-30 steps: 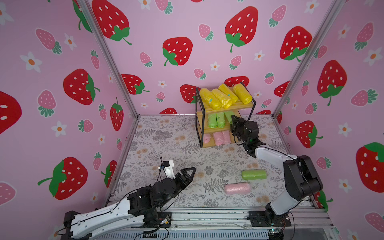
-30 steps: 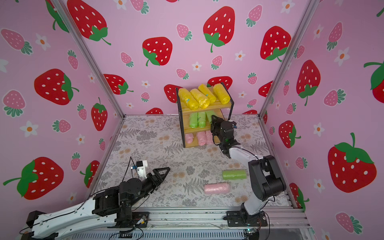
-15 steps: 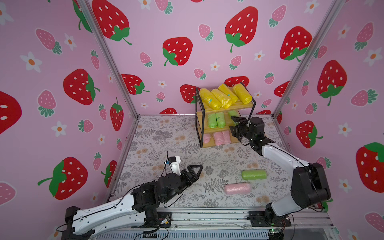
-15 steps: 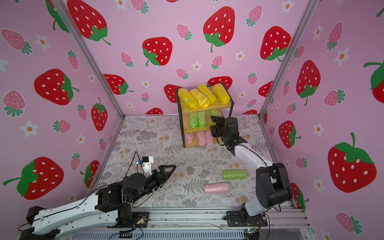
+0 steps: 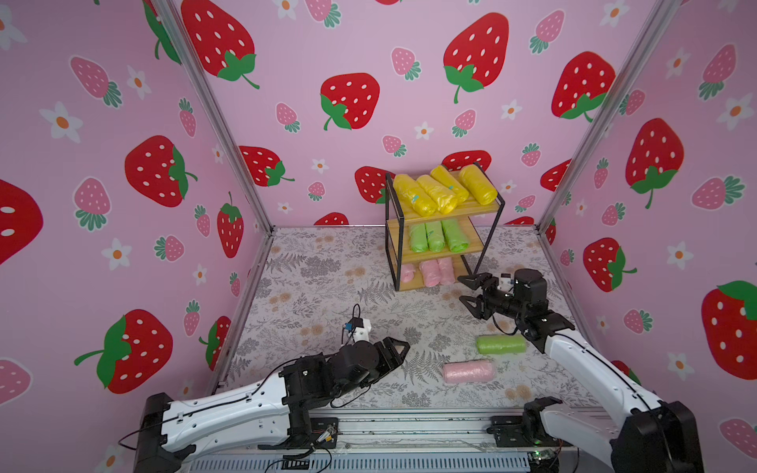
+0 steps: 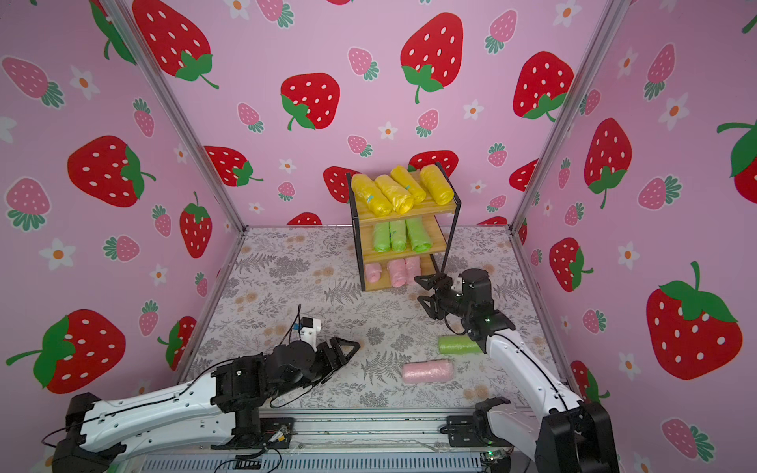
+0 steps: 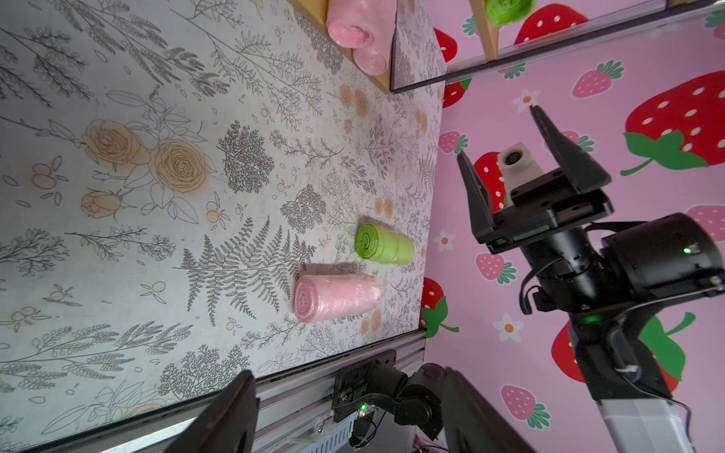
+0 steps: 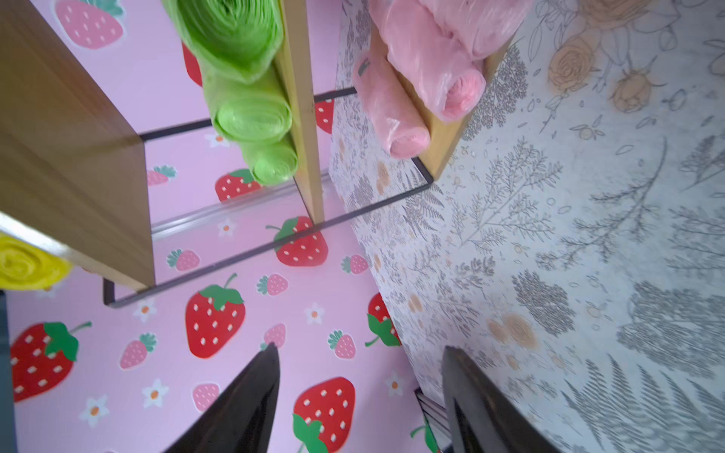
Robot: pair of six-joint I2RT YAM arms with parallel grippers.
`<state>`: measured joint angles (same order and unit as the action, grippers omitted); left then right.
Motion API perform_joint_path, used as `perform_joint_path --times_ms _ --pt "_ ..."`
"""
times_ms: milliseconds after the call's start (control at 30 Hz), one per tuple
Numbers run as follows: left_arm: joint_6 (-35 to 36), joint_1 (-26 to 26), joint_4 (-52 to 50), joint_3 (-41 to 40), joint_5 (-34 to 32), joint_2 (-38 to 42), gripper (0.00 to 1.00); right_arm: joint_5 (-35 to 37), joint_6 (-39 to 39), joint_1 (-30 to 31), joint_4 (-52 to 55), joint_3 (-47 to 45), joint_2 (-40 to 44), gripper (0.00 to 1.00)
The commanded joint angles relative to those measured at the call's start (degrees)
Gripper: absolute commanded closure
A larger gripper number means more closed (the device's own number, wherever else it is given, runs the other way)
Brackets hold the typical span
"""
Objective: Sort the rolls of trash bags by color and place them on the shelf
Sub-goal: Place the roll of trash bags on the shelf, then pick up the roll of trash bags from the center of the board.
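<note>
Shelf at the back of the desk, right of centre, upright, open front facing the arms. Top tier: four yellow rolls lying side by side, long axes running front to back, near ends swung a little to the right, rolled ends facing out. Middle tier: three green rolls, touching one another, long axes front to back, bare board to their right. Bottom tier: three pink rolls, same front-to-back lie, two touching and the third a little apart on the left.

On the desk in front of the shelf, towards the right side: loose green roll and loose pink roll, both on their sides. Long axes running left to right, roughly parallel to each other and crosswise to the rolls on the shelf. Near each other but not touching, the pink one closer to the front edge and a little further left. Spiral ends of both turned towards the left wrist camera.

Left gripper well above the near half of the desk, pointing right towards the loose pink roll, clear of it. Jaws wide, nothing between them.

Right gripper just in front of the shelf's right front leg, beside the bottom tier, pointing left. Jaws spread wide, holding nothing.
</note>
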<state>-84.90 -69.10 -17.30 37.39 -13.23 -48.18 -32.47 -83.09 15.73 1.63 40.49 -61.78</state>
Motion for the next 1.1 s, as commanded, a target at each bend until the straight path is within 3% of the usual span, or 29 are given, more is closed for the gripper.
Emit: perform_joint_path --times_ms 0,67,133,267,333,367,433,633,800,867,1067 --pt "-0.8 -1.4 -0.5 2.9 2.0 -0.8 0.24 -7.3 26.5 -1.1 22.7 7.8 0.5 0.29" --pt "-1.1 -2.4 -0.5 3.1 0.8 -0.9 0.23 -3.8 45.0 -0.7 39.1 15.7 -0.9 0.29" --pt "-1.2 -3.0 -0.3 3.2 0.0 -1.2 0.23 0.9 57.0 -0.4 47.5 19.7 -0.6 0.29" --pt "-2.0 -3.8 0.9 3.3 -1.0 -2.6 0.24 7.7 76.2 -0.3 52.1 21.7 4.1 0.26" --pt "-2.5 -4.2 1.7 3.5 -1.0 -3.5 0.24 10.7 84.3 0.0 51.7 20.6 6.3 0.19" --pt "-2.7 -4.5 1.8 3.8 -1.0 -4.1 0.24 14.3 87.3 1.0 51.6 19.9 6.8 0.10" --pt "-3.2 -5.1 1.2 4.7 -1.1 -5.0 0.25 19.7 90.7 3.6 50.9 17.2 6.7 0.01" --pt "-4.1 -6.6 0.1 4.5 -2.2 -4.9 0.25 25.7 100.7 13.2 48.8 7.8 5.3 0.01" --pt "-4.9 -6.8 0.1 2.3 -3.4 -1.9 0.26 42.2 113.0 23.2 50.2 0.6 2.9 0.01" --pt "-5.0 -6.8 -0.4 1.7 -3.9 -0.5 0.25 42.8 114.4 25.0 50.2 -0.8 2.8 0.01" --pt "-6.0 -6.8 -1.4 -0.4 -4.8 3.1 0.25 35.6 115.6 26.9 50.9 -3.7 3.1 0.02"
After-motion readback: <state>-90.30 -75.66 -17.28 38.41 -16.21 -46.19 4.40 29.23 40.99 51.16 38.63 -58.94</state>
